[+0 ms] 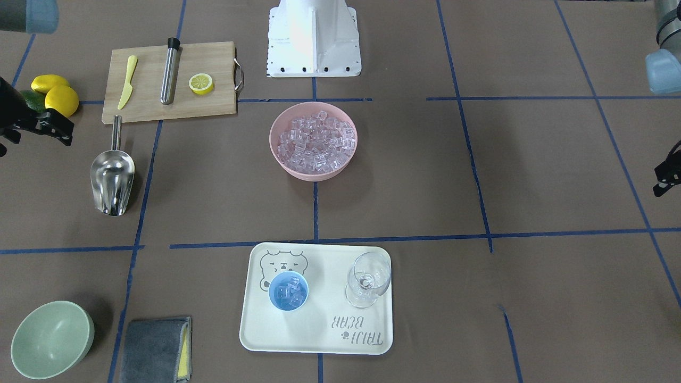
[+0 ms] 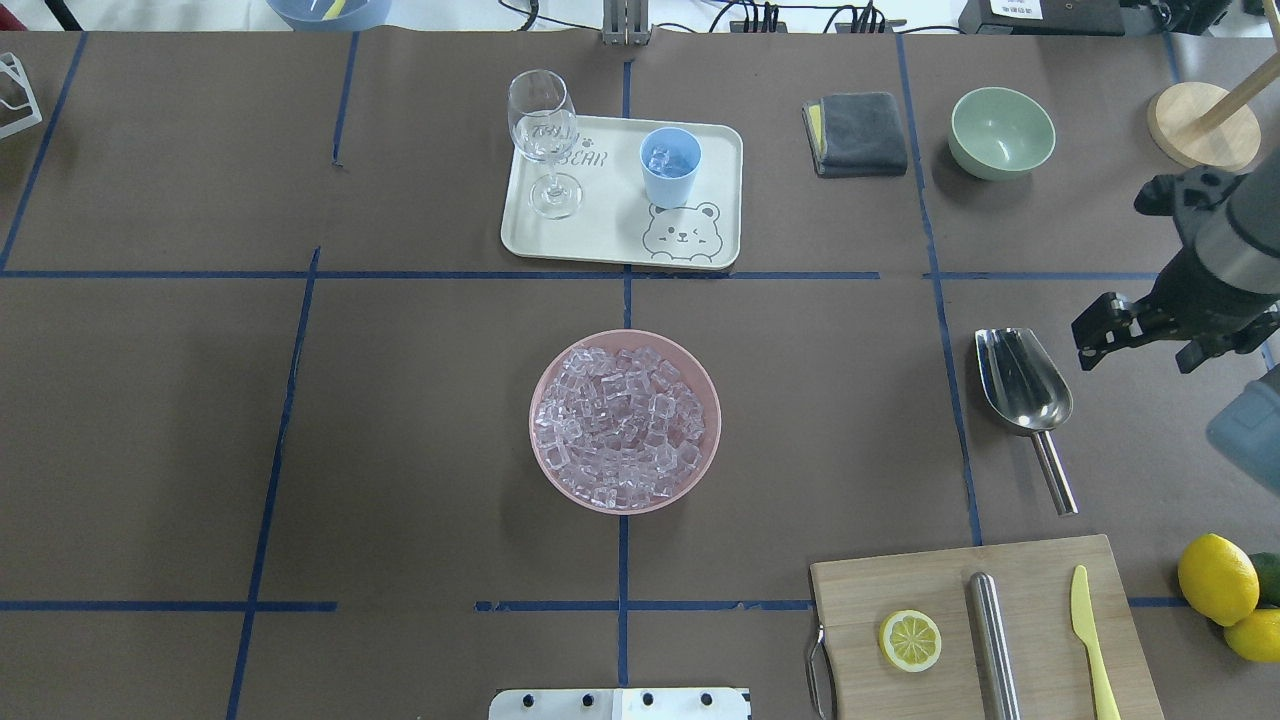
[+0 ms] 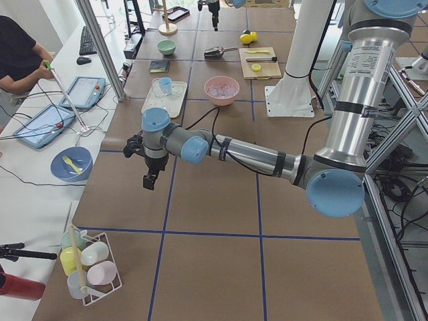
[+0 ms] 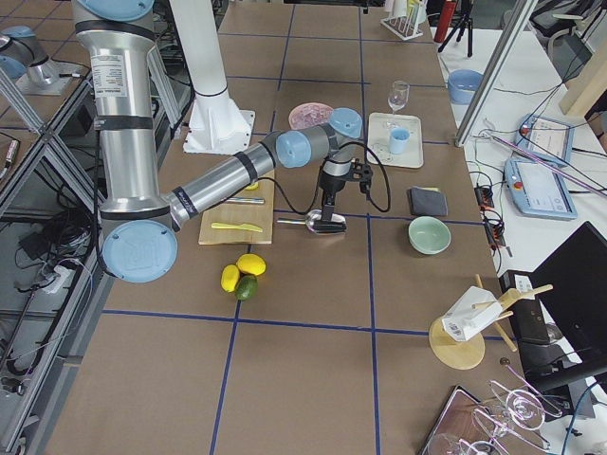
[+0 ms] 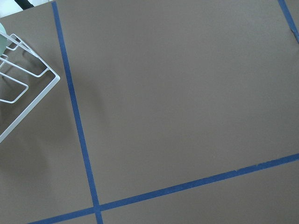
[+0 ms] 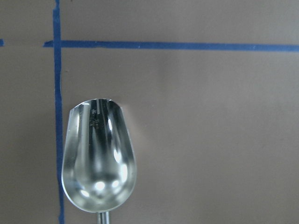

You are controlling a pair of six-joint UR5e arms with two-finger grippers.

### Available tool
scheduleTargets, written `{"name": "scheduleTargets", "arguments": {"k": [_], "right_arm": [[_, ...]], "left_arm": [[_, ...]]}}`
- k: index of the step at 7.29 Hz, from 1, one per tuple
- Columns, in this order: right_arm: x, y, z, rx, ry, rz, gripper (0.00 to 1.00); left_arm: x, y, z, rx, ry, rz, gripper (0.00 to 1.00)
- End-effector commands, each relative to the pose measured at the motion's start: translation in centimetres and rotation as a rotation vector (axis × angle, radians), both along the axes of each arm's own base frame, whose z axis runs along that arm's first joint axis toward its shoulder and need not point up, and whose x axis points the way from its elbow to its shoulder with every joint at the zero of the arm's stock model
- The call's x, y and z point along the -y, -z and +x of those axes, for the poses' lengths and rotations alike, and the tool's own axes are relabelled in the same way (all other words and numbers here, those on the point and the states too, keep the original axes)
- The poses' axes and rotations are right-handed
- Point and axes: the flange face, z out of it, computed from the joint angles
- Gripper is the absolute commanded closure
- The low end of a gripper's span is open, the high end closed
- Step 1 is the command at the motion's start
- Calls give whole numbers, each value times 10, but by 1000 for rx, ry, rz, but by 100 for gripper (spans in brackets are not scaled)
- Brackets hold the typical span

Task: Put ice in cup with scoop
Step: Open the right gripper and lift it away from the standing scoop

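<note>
The steel scoop (image 1: 111, 181) lies empty on the table next to the cutting board, trough toward the tray; it also shows in the overhead view (image 2: 1022, 380) and fills the right wrist view (image 6: 99, 158). The light-blue cup (image 1: 288, 290) stands on the cream tray (image 1: 319, 335) and holds a few ice cubes. Most of the ice (image 1: 317, 142) fills a pink bowl (image 2: 545, 470) at mid-table. My right gripper (image 2: 1140, 345) hangs open and empty above and just beside the scoop. My left gripper (image 3: 149, 179) hovers over bare table far off; its jaws do not show clearly.
A wooden cutting board (image 1: 149, 101) holds a lemon half (image 1: 201, 83), a yellow knife (image 1: 126, 82) and a steel cylinder (image 1: 169, 72). Lemons (image 1: 61, 98), a green bowl (image 1: 50, 339), a grey cloth (image 1: 154, 350) and a wine glass (image 1: 367, 279) stand around. A wire rack (image 5: 18, 88) is near my left gripper.
</note>
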Motion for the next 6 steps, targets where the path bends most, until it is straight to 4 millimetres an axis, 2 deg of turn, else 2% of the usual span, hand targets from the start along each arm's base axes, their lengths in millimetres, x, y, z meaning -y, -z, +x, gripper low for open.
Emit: {"name": "scheduleTargets", "arguments": {"k": [1,3,4,5,6], "right_arm": [[16,-39,93,51,107,148,0],[26,-122,171,116,222,227,0],[26,-139,183,140,198,200,0],[19,-159,183,143,195,161,0],[23,-168,181,156,194,142,0]], "left_arm": [[-13,-16,-5,6,1,-25,0],[-24,-36,-13,19,-28,-30,0],[-34,-54,-32,20,-47,-44,0],[-42,-64,-57,34,-77,-62,0],[-50,-76,-93,49,-91,-84,0]]}}
